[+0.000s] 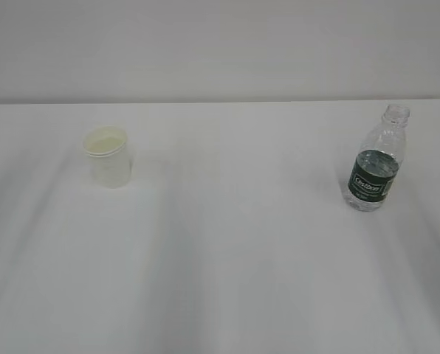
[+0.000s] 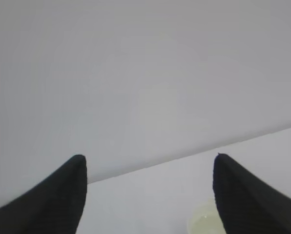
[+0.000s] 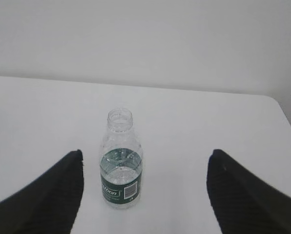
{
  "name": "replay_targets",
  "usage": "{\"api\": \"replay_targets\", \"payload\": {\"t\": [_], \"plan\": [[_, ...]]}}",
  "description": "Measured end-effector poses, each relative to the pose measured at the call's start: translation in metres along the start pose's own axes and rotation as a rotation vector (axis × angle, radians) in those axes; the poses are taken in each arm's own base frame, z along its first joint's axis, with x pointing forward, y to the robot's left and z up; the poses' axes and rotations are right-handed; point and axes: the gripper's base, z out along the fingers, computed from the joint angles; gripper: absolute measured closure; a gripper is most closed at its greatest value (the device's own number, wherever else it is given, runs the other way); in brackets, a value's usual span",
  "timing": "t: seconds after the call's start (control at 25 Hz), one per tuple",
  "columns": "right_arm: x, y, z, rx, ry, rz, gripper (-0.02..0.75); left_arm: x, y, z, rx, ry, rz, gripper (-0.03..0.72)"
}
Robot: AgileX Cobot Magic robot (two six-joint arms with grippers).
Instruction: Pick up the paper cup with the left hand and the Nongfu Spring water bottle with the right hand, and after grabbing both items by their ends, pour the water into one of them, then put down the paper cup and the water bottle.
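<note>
The small white paper cup (image 1: 109,156) stands upright on the left of the white table (image 1: 227,251). At the right stands the Nongfu Spring water bottle (image 1: 377,160), clear, uncapped, with a dark green label and water up to about the label. Neither arm shows in the exterior view. My left gripper (image 2: 148,158) is open and empty, and the cup's pale rim (image 2: 203,222) peeks out low beside its right finger (image 2: 248,200). My right gripper (image 3: 144,153) is open too, with the bottle (image 3: 121,165) upright ahead of it, nearer the left finger (image 3: 48,195) and untouched.
A plain pale wall (image 1: 220,44) rises behind the table's far edge. In the right wrist view the table's right edge (image 3: 287,122) runs at the far right of the scene.
</note>
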Motion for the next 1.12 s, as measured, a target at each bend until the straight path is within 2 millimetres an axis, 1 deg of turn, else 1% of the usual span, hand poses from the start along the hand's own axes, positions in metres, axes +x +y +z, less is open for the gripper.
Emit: {"api": "replay_targets", "payload": {"t": [0.16, 0.28, 0.36, 0.56, 0.76, 0.88, 1.0, 1.12], "plan": [[-0.003, 0.0, -0.019, -0.004, 0.029, 0.006, 0.154, -0.016, 0.002, -0.02, -0.027, -0.044, -0.026, 0.11], [-0.006, -0.001, -0.035, -0.005, 0.037, 0.006, 0.177, -0.022, 0.004, -0.036, -0.054, -0.027, -0.056, 0.11], [-0.005, -0.001, -0.045, -0.007, 0.05, 0.006, 0.186, -0.026, 0.005, -0.049, -0.075, -0.01, -0.08, 0.11], [0.003, 0.0, -0.065, -0.015, 0.112, 0.006, 0.192, -0.038, 0.006, -0.091, -0.118, -0.022, -0.092, 0.111], [0.005, 0.001, -0.08, -0.017, 0.129, 0.006, 0.194, -0.037, 0.006, -0.129, -0.16, 0.031, -0.132, 0.111], [0.006, 0.001, -0.09, -0.018, 0.135, 0.007, 0.194, -0.035, 0.006, -0.146, -0.18, 0.061, -0.139, 0.111], [0.008, 0.001, -0.103, -0.019, 0.147, 0.012, 0.194, -0.028, 0.006, -0.159, -0.2, 0.122, -0.148, 0.111], [0.011, 0.002, -0.12, -0.02, 0.157, 0.019, 0.194, -0.025, 0.003, -0.169, -0.179, 0.153, -0.151, 0.111]]}}
